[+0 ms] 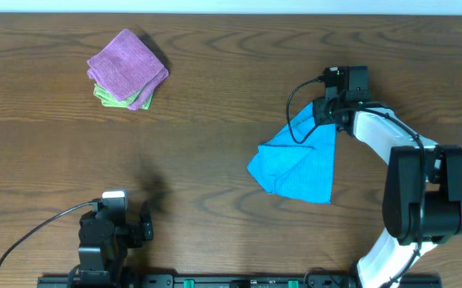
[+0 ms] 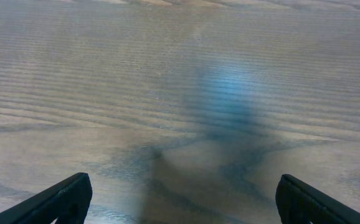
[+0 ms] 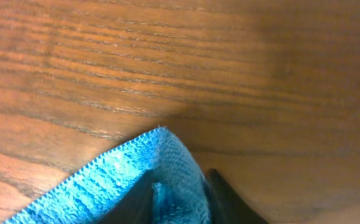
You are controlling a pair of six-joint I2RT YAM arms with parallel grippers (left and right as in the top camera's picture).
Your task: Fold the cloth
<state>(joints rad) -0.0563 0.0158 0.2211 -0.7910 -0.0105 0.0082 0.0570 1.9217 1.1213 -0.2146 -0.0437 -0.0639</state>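
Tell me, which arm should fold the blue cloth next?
Right. The right claw is pinching a corner of the cloth. The left claw is open over the table, far from it.

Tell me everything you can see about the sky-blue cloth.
The bright sky-blue terry cloth lies partly folded on the brown wooden table, right of centre, in a rough triangle with overlapping layers. Its pile looks soft and looped, with a stitched edge. The right end effector pinches its far corner between closing fingers. Apart from the table, nothing else touches it.

sky-blue cloth [image 1: 299, 164], purple cloth [image 1: 127, 62], apparently green cloth [image 1: 105, 97], brown wood-grain table [image 1: 215, 120]
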